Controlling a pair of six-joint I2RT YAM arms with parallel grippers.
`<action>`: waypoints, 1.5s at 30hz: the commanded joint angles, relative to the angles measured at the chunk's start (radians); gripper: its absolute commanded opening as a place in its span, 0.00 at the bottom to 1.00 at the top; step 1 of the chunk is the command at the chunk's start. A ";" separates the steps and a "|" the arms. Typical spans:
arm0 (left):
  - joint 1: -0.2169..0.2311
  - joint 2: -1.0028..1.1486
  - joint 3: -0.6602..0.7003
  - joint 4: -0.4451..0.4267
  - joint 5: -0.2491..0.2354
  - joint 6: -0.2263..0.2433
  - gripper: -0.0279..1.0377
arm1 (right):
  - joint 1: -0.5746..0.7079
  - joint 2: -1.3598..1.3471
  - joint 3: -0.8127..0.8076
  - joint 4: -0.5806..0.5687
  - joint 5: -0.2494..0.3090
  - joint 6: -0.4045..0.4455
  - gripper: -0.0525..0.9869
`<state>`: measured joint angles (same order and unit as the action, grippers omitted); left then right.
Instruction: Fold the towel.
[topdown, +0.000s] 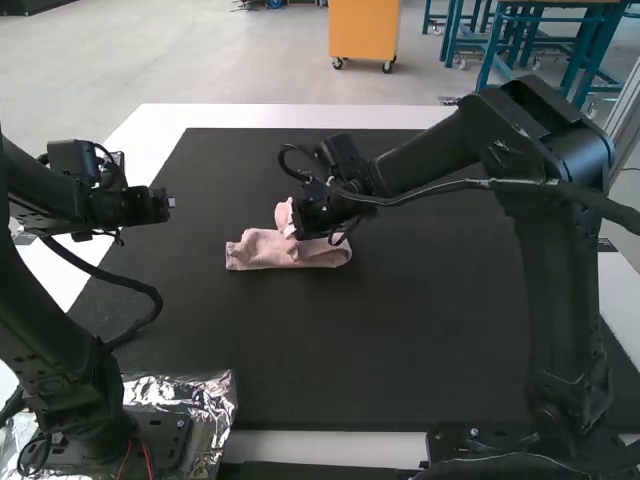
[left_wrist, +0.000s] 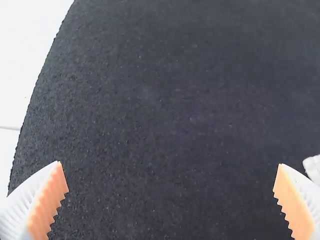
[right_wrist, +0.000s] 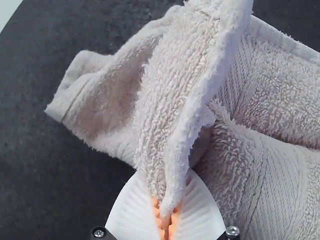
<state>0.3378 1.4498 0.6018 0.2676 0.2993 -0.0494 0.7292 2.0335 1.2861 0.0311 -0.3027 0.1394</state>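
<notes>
The white, ribbed fingers of the right gripper (right_wrist: 166, 212) are closed on a narrow, raised fold of the pale pink terry towel (topdown: 290, 253), their orange pads pressed to its lower end. The left gripper (left_wrist: 170, 164) stands with its fingers wide apart and nothing between them, near the left edge of the black mat (topdown: 350, 340). How many layers the right gripper has pinched is hard to tell, since the cloth itself covers much of the bite.

The towel lies on the mat toward its far side, gathered into a short, narrow bundle, with the held part standing up near the middle of its far side. In the right wrist view a loose corner (right_wrist: 62, 107) spreads out to one side of the held strip, and thicker folds lie to the other.

The step in hand looks to be laying a fold over or straightening it. It would go best with a low, slow carry, the held edge kept level and set down along the bundle's long side before letting go. A quick lift could drag the under layers along and rumple them. The left gripper might help by pinning the near end while the loose corner is tucked in.

As for what holds what, the towel rests directly on the mat, and the mat on the white table (topdown: 300, 117).
</notes>
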 joint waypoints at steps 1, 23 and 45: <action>0.023 -0.025 -0.016 0.013 0.021 0.036 0.94 | 0.026 0.036 0.073 0.003 0.007 0.005 0.03; 0.041 -0.025 -0.060 0.048 0.037 0.046 0.94 | 0.108 0.096 0.418 -0.200 -0.038 -0.006 0.92; 0.000 -0.072 -0.053 0.041 0.034 0.034 0.94 | -0.008 0.071 0.024 0.227 -0.072 0.031 0.03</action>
<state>0.3462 1.3994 0.5430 0.3042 0.3222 -0.0158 0.7132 2.0922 1.3029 0.2398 -0.3607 0.1516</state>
